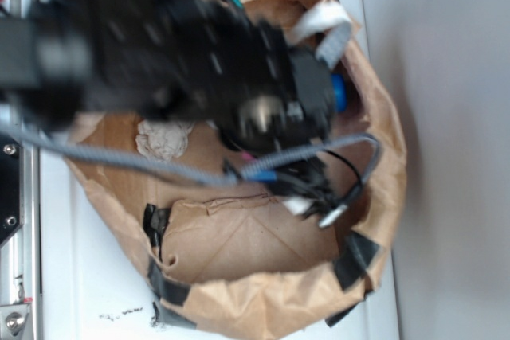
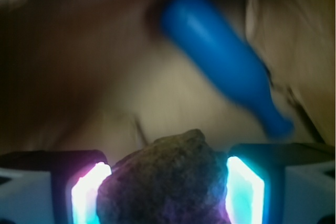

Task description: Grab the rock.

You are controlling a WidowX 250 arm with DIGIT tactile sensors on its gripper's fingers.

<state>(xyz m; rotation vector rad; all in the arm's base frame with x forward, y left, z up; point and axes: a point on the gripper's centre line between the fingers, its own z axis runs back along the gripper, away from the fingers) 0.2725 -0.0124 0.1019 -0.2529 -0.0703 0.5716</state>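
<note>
The rock [image 2: 168, 184] sits between the two lit fingers [image 2: 89, 192] of the gripper [image 2: 167, 195], which seem closed against its sides, so the grasp looks made; blur hides whether it is lifted, the blue bottle [image 2: 226, 61] lying beyond

One rock [image 2: 168, 182], one blue bottle [image 2: 226, 61], seemingly one paper ball [image 1: 163, 138], one bag [image 1: 239, 236].

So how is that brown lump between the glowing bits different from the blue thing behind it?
The rock is dark brown, rough and chunky; the blue bottle is smooth, bright blue and long, narrowing to a neck. The rock sits between the lit pads of the gripper; the bottle lies free beyond it, slanted across the wrist view. Both are inside the brown paper bag.
</note>
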